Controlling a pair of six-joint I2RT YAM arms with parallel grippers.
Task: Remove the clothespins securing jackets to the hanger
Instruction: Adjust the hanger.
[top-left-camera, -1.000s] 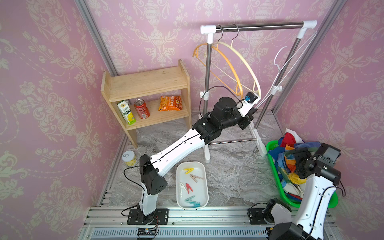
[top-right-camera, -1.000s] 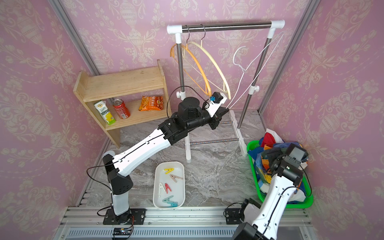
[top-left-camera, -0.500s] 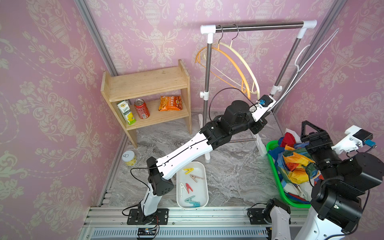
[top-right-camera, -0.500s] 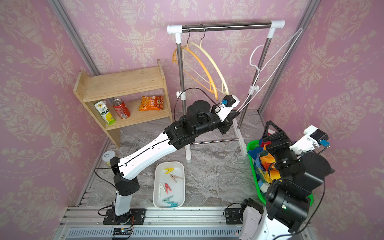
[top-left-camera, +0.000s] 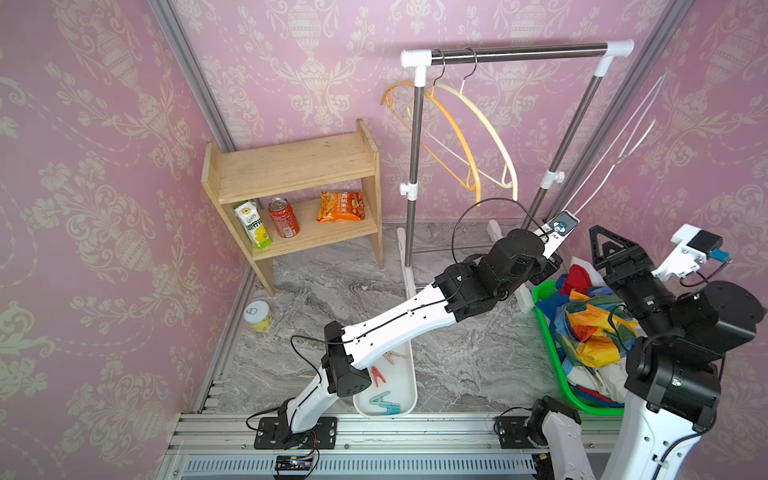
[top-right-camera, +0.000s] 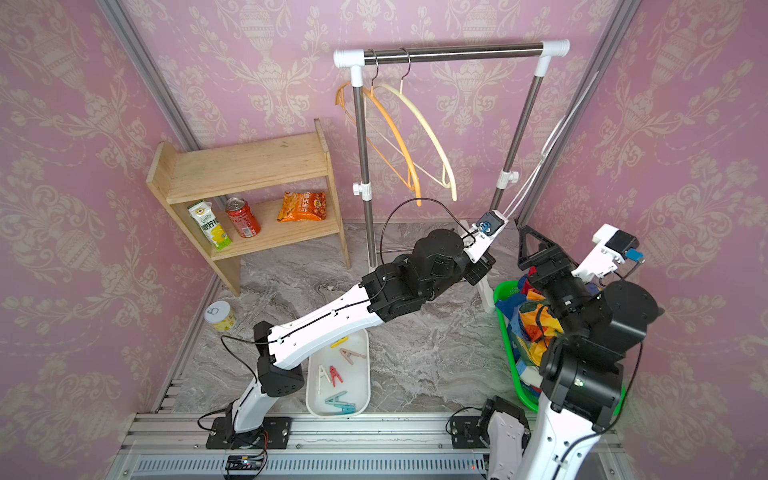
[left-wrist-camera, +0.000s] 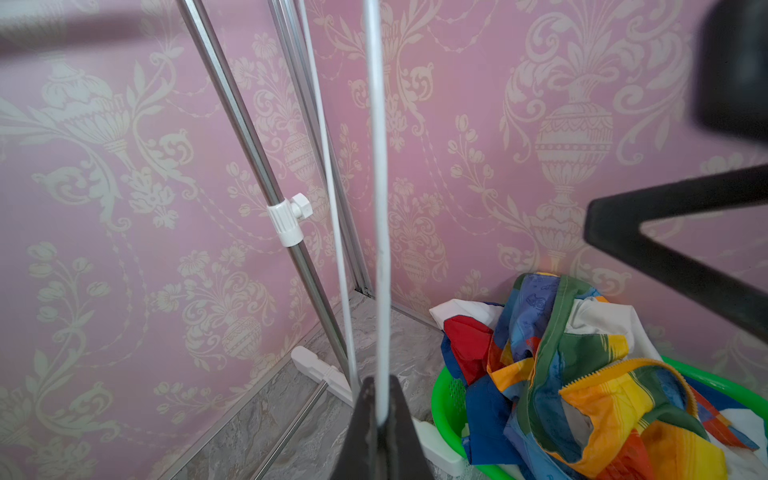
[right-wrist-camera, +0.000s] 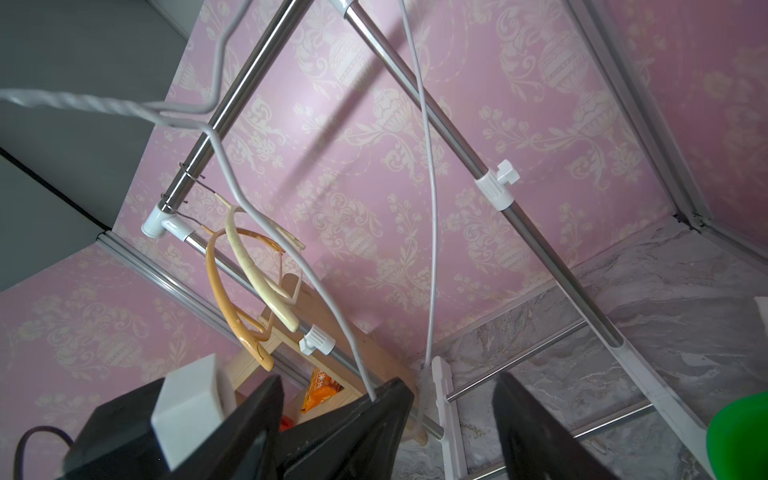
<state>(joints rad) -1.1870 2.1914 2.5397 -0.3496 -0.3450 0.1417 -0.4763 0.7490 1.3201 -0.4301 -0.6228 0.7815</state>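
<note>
**Bare hanger held up by the right post, pins already in the tray**

My left gripper (left-wrist-camera: 378, 419) was clamped shut on the white wire hanger (left-wrist-camera: 380, 166), pinching one wire at the low end. From those tips the hanger's long axis ran steeply up and away toward the right wall, close alongside the rack's right post (top-left-camera: 578, 124). Its far end stood high, and as far as I could tell it was off the rail (top-left-camera: 519, 52). No jacket hung on it and no pin was on the wire.

My right gripper (top-left-camera: 602, 239) stood just beside the left one, on the basket side, with its fingers pointing about level and spread apart. I saw nothing held between them. The left arm had the hanger, and the right was the nearer free hand. I judged that any next move, whether a hand-over or a re-hang, would turn on that upward line of the wire.

The clothespins (top-right-camera: 336, 375) lay loose in the white tray (top-right-camera: 359, 386) at the front, well apart from both grippers. The jackets (top-left-camera: 594, 336) were heaped in the green basket (top-left-camera: 554, 345), below the right arm. By my reading the unpinning itself looked finished.

A second earlier my left gripper had held the hanger in front of the middle of the rack. By this moment it had swung across to the right post. My right arm had been folded low over the basket then, and it had since risen level with the left. The tray and the heap had not changed.
</note>
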